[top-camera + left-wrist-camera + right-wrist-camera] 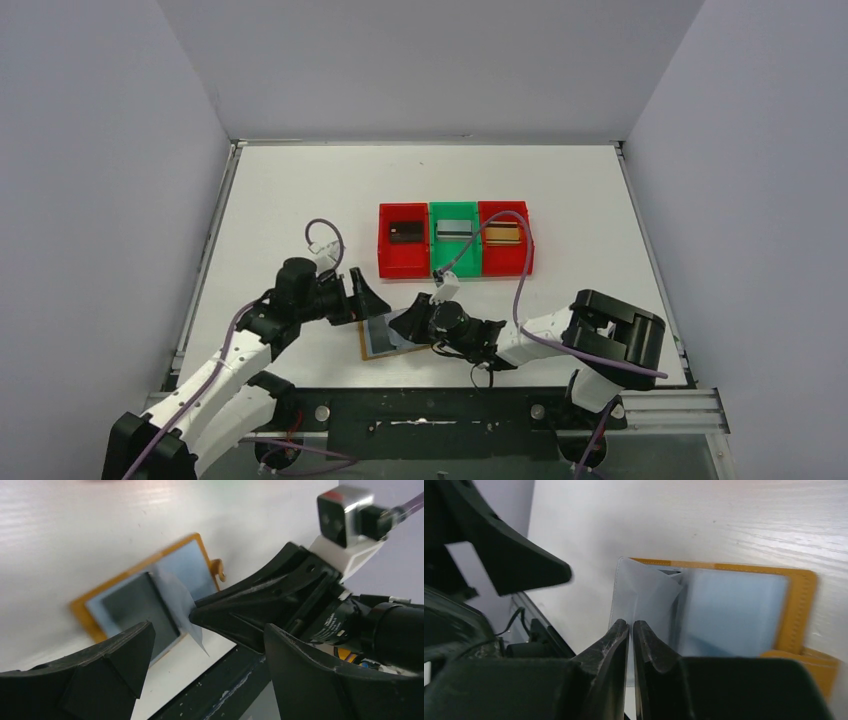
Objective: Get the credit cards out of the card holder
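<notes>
The card holder (383,340) lies open near the table's front edge, with a mustard rim (800,605) and pale blue-grey pockets (192,567). My right gripper (630,628) is shut on one thin pale pocket flap (646,592) and lifts it off the holder; that flap (184,607) sticks up from its middle. A dark grey rectangle (135,611) fills one pocket; whether it is a card I cannot tell. My left gripper (207,667) hangs open just above the holder's far left corner, holding nothing. A black card (405,232), a silver card (453,229) and a gold card (502,234) lie in the bins.
Three bins stand in a row behind the holder: red (388,258), green (455,262), red (525,255). The black front rail (225,690) runs just below the holder. The right arm's body (320,600) reaches across in front of my left gripper.
</notes>
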`<state>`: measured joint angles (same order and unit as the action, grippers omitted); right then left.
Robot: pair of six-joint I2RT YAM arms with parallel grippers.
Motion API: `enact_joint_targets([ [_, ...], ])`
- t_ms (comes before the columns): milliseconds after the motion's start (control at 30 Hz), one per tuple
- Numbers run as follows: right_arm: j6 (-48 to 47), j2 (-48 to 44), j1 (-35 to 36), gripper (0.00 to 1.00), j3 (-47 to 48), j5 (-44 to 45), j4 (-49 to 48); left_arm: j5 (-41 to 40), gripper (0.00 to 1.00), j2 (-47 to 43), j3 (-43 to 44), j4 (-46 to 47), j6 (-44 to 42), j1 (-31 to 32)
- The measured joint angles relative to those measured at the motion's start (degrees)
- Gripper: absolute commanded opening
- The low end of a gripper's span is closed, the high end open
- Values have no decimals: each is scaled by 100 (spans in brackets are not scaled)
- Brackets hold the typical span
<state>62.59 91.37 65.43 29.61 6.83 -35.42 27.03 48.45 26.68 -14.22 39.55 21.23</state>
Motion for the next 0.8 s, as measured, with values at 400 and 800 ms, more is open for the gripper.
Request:
enact_joint_targets([
  [400,616,321,0,16,-208,-133,-1095,-610,64,59,-979,802,1027,1073],
  [800,728,144,28,28,-210,107,-459,-844,40,284,-1252,1119,1169,1097],
])
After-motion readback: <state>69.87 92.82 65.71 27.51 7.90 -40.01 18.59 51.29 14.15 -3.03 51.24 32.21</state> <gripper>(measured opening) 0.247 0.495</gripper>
